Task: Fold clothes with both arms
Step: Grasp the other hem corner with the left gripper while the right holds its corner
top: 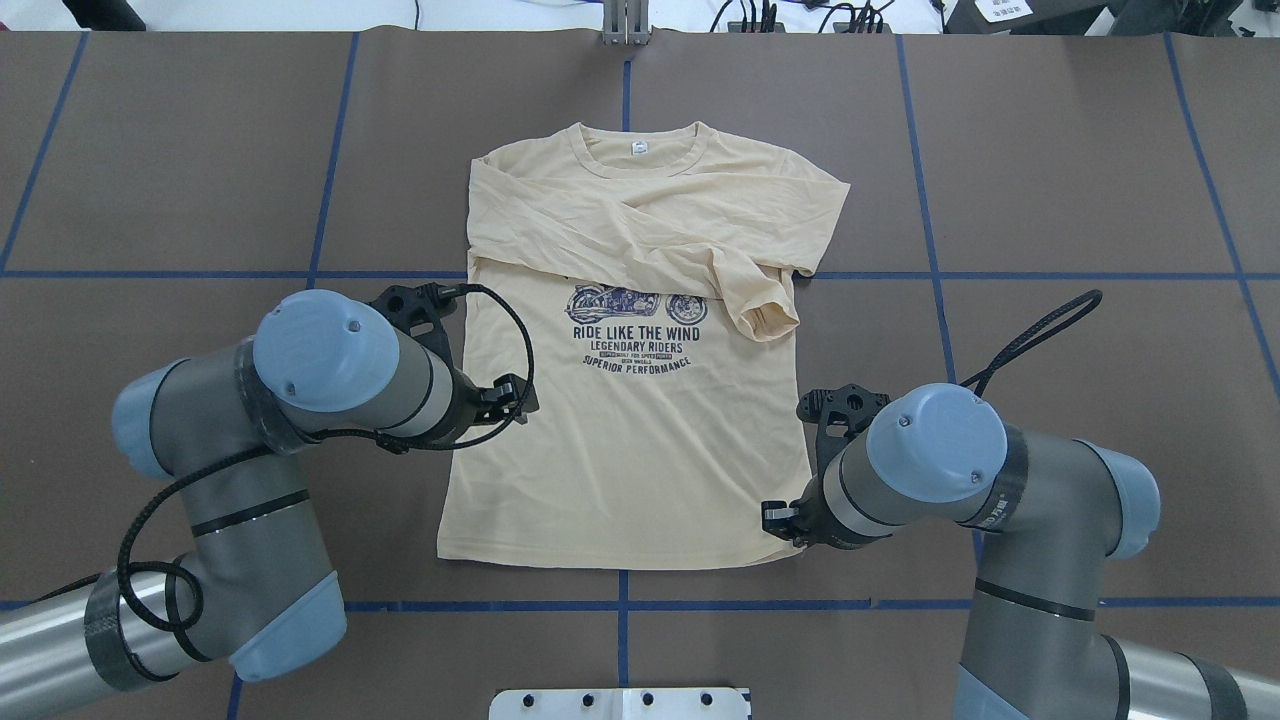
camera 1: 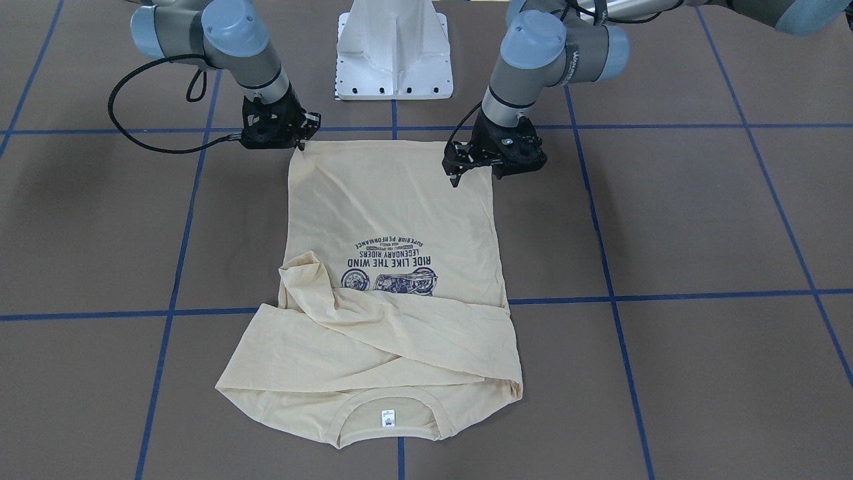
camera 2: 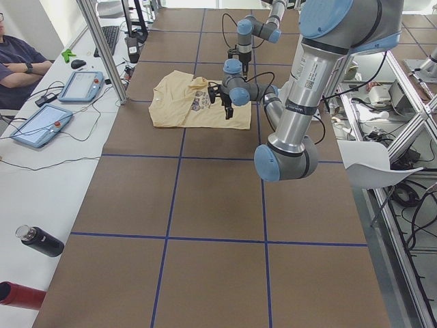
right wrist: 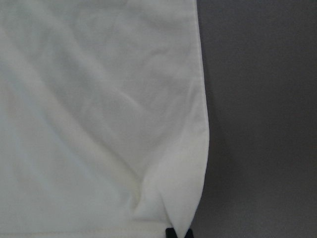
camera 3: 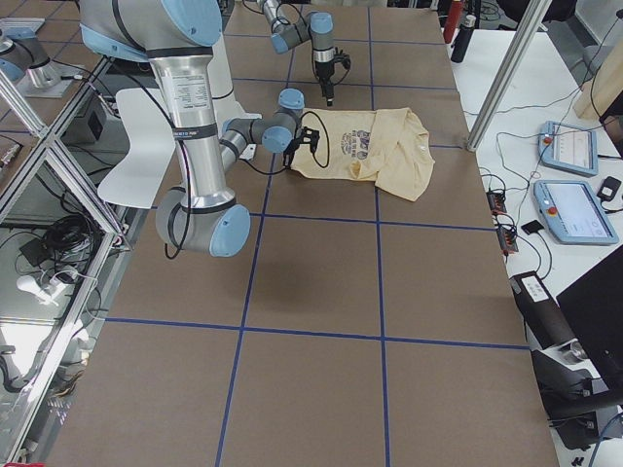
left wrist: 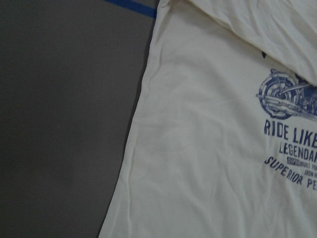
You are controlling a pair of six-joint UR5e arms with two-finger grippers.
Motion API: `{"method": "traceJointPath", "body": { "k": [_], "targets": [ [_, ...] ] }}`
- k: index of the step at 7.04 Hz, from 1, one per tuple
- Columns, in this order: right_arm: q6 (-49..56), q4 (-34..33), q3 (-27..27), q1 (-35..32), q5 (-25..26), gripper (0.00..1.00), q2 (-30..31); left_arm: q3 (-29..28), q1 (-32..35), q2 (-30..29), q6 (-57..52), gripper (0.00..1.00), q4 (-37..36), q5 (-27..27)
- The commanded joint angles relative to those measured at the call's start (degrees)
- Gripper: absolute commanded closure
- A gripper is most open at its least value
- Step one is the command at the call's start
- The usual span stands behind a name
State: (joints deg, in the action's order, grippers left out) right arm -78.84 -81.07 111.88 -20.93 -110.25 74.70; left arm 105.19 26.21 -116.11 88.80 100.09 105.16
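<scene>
The cream-yellow shirt (camera 1: 393,213) lies flat with its print up (top: 620,450). One sleeve is folded across the chest, the other sticks out to the side, and the neck label (top: 638,148) is at the far end from the robot. My right gripper (camera 1: 303,141) is down at the hem corner (top: 778,520), shut on it. In the right wrist view the cloth puckers up into the black fingertips (right wrist: 176,232). My left gripper (camera 1: 476,177) hangs open above the shirt's other side edge (top: 515,398), holding nothing. The left wrist view shows only that edge of the shirt (left wrist: 143,99) and part of the print.
The white pedestal base (camera 1: 393,53) stands just behind the hem. Blue tape lines (top: 620,605) cross the brown table. Beyond the table's far edge lie tablets (camera 2: 41,126) and a black bottle (camera 2: 41,241), and a person (camera 2: 17,65) sits there.
</scene>
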Motion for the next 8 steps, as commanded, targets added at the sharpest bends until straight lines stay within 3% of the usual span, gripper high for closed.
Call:
{"method": "traceJointPath", "body": {
  "k": [1,4,5,8],
  "targets": [
    [0.0,0.2,0.0,-0.3,0.0,1.00,-0.1,0.4,-3.1,2.1,0.7,0.08,-2.9,-0.6],
    [0.0,0.3,0.1,-0.4,-0.1,1.00,-0.4,0.5,-3.9,3.6,0.5,0.15,-2.9,-0.2],
    [0.0,0.3,0.0,-0.4,-0.1,1.00,-0.4,0.5,-4.5,3.6,0.6,0.22,-2.9,0.0],
    [0.0,0.2,0.0,-0.7,-0.1,1.00,-0.4,0.6,-7.2,3.7,0.7,0.26,-2.9,0.0]
  ]
}}
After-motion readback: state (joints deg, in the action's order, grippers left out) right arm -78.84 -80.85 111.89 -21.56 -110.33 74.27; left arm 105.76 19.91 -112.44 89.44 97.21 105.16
